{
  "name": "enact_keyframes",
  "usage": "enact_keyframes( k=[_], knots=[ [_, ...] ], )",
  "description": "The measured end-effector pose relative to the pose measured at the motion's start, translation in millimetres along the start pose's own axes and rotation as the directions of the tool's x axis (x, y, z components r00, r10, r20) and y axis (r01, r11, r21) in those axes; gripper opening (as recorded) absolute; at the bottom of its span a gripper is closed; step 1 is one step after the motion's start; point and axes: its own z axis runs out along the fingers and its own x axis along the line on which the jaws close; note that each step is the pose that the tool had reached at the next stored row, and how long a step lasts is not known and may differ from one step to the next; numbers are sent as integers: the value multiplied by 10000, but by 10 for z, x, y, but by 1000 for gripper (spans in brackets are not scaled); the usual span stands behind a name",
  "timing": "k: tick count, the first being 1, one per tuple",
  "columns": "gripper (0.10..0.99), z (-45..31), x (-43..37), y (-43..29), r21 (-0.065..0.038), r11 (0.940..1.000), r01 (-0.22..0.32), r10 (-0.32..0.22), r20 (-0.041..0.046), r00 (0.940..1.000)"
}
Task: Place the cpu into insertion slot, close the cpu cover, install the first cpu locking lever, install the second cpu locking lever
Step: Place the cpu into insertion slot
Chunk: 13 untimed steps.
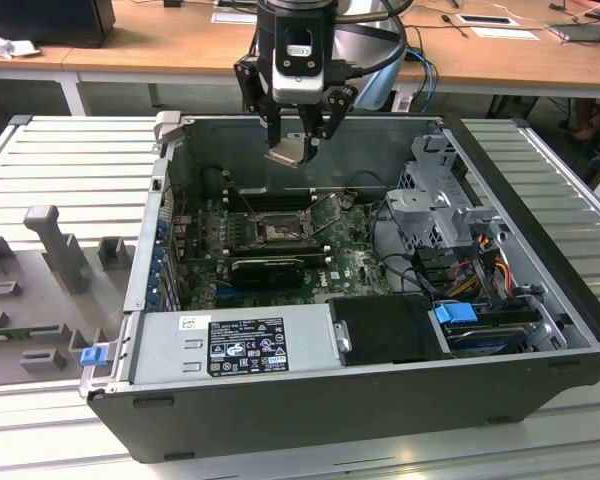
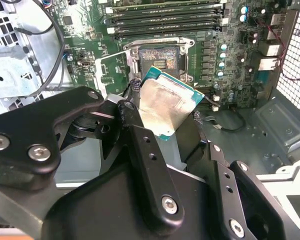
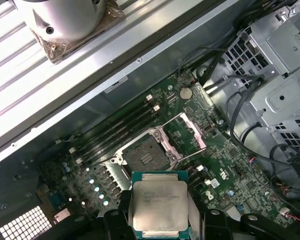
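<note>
My gripper hangs above the open computer case, shut on the cpu, a thin pale silver square chip held by its edges. In both wrist views the cpu sits between the black fingers, well above the motherboard. The insertion slot lies bare below, a black-framed square socket with a dull centre. The cpu cover, a silver metal frame with a window, stands swung open beside the socket.
A grey power supply box fills the case's near side, with a black expansion card behind it. Long memory slots run past the socket. A metal drive cage with cables stands on the exterior view's right.
</note>
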Motion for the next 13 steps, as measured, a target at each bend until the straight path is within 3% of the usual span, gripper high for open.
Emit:
enact_keyframes(
  k=[13],
  knots=[
    [529, 1, 0, 0, -11, 9987, -505, 505, 44, 9987]
  ],
)
